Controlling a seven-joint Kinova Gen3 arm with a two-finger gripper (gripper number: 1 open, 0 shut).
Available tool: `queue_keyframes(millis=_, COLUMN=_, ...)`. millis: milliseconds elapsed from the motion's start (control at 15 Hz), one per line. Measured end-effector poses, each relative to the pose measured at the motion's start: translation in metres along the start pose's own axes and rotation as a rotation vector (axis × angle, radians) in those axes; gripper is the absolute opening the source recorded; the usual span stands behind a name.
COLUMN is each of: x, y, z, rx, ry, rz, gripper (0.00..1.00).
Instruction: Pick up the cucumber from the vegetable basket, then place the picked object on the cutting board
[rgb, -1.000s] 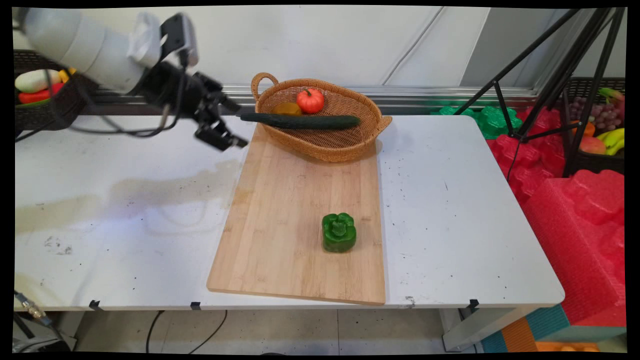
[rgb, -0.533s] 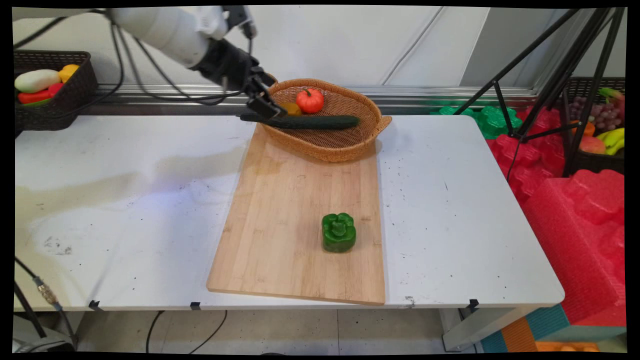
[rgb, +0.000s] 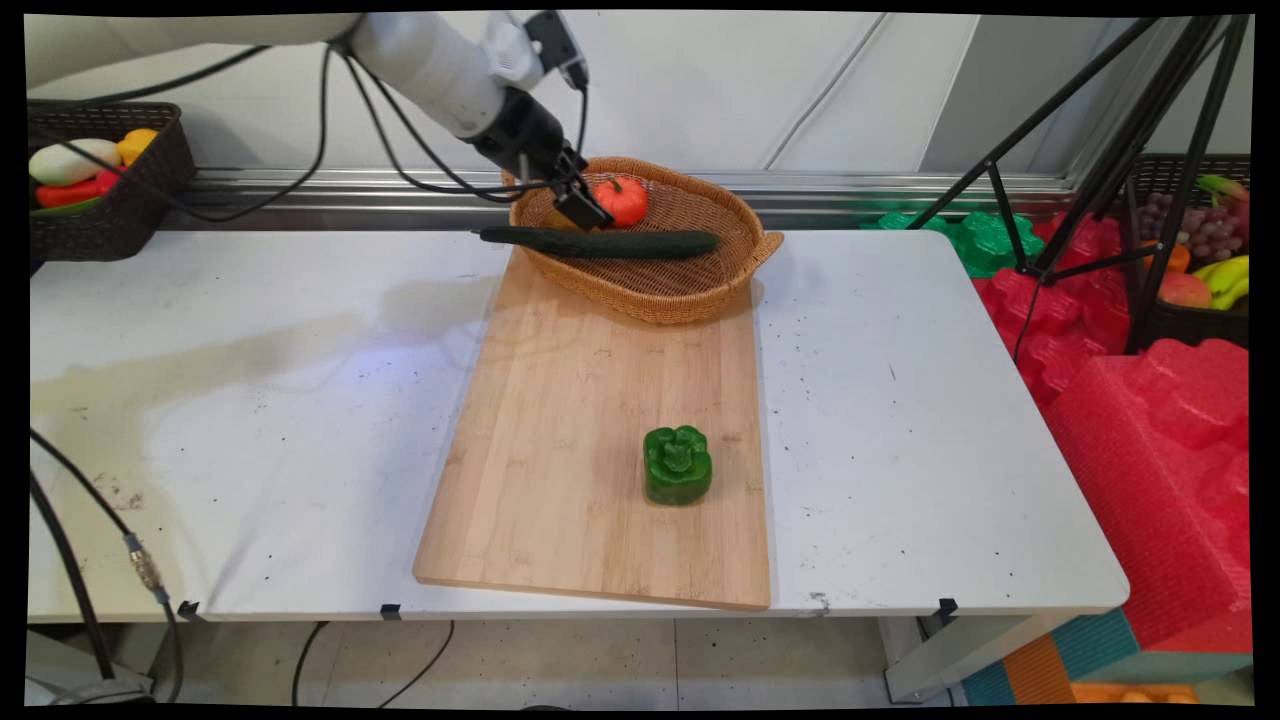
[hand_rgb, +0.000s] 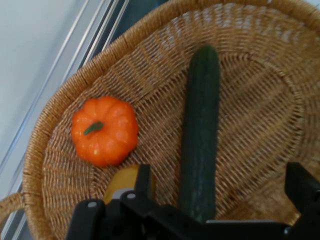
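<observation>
End effector (rgb: 585, 207), fingers spread, poised over the left end of a woven basket (rgb: 690, 290). Directly beneath lies a long dark-green cucumber (rgb: 600, 242), resting lengthwise across the basket, its left tip overhanging the rim. Beside it sit an orange pumpkin (rgb: 622, 201) and a yellow item (hand_rgb: 125, 181).

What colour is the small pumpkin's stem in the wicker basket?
Green, on the orange pumpkin; the hand view shows it best.
</observation>
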Motion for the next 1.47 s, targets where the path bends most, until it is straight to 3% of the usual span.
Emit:
queue_keyframes(millis=733, x=0.008, y=-0.016, z=0.084, rx=-0.038, ry=-0.112, rz=-0.003, gripper=1.00)
queue_keyframes(millis=1067, x=0.008, y=-0.016, z=0.104, rx=-0.051, ry=-0.153, rz=0.001, gripper=1.00)
queue_keyframes(millis=1133, x=0.008, y=-0.016, z=0.106, rx=-0.051, ry=-0.158, rz=0.000, gripper=0.00)
queue_keyframes(millis=1467, x=0.011, y=-0.014, z=0.108, rx=-0.041, ry=-0.160, rz=-0.002, gripper=0.00)
